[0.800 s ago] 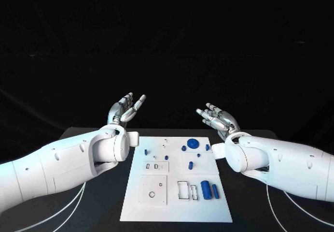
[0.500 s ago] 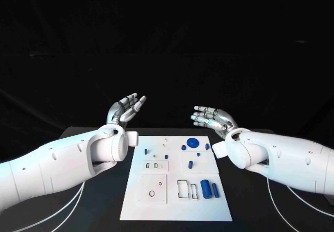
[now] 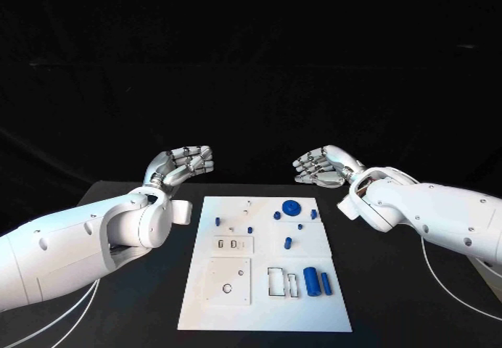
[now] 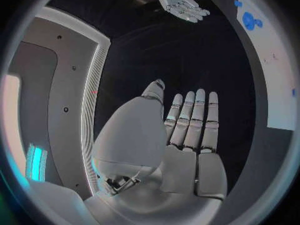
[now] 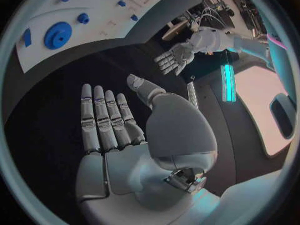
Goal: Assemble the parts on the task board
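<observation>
Hovering beyond the board (image 3: 267,304), both hands are empty, fingers partly curled: left hand (image 3: 180,165), right hand (image 3: 324,165). Likely poised before reaching for the parts (image 3: 290,212).

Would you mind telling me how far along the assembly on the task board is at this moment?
Nothing looks assembled yet. The blue parts, such as the round disc and the large cylinder, lie loose on the task board. Nothing is in hand: the left hand and right hand hover beyond the board's far edge with partly curled fingers. Picking up and fitting every part appears to remain.
</observation>
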You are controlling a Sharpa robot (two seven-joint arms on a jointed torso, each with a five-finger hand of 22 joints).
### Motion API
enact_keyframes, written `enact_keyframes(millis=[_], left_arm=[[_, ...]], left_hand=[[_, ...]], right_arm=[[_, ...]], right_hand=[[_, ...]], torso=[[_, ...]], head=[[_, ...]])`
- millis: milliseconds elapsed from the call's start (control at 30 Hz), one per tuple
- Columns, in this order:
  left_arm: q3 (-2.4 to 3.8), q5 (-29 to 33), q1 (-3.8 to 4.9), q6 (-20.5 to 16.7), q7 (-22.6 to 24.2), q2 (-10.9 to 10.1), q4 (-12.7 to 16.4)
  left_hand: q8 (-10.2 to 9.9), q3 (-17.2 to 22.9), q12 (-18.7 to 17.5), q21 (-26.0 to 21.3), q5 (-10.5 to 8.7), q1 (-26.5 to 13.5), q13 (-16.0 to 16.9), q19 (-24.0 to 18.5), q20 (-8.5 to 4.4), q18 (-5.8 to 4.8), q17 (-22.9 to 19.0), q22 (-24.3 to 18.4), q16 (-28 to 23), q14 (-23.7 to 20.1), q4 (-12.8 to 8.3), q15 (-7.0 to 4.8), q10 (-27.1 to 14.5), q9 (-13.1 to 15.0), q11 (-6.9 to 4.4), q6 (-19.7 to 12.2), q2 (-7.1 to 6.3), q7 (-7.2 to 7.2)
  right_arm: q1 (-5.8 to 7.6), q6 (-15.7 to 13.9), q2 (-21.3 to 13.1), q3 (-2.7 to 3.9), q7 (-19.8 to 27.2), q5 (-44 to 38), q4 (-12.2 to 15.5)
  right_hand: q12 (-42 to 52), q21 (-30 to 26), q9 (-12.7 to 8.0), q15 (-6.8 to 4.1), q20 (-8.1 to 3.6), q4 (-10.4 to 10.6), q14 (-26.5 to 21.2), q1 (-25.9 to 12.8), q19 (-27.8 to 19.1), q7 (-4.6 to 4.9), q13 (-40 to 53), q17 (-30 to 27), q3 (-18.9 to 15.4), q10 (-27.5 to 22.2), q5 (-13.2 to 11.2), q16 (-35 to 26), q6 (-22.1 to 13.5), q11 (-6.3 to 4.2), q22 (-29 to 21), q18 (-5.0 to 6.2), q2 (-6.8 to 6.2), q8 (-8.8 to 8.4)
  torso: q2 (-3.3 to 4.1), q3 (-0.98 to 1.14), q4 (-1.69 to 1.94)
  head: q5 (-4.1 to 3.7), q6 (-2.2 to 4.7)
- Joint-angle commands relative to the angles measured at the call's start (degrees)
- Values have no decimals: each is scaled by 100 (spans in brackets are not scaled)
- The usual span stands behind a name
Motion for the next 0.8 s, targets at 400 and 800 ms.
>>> enact_keyframes(millis=[400, 800], left_arm=[[69, -403, 66, 550, -157, -513, 931], [103, -374, 92, 468, -211, -644, 1284]], left_hand=[[91, 176, -134, 134, -7, 209, 3, 490, -97, 117, 172, -52, 120, 564, 142, -121, 622, 39, -99, 358, -179, 66], [82, 161, -184, 126, -30, 166, 3, 500, -88, 115, 175, -68, 84, 525, 150, -106, 596, 36, -83, 353, -206, 80]], right_arm=[[241, 860, -111, 30, -1637, -3599, 138], [276, 1177, -43, 37, -2049, -4202, 117]], right_hand=[[8, 1036, 634, -776, -710, -138, 2251, -393, 1731, -311, 343, 1506, -71, 1639, 393, 1126, 968, -590, 512, 114, -549, 226], [-331, 4426, 1007, -889, -915, 172, 3214, -328, 2622, -304, 705, 4739, -551, 1281, 101, 5265, 754, -602, 3863, -186, -590, -109]], torso=[[455, -42, 129], [608, -69, 213]], head=[[-177, 120], [-244, 152]])
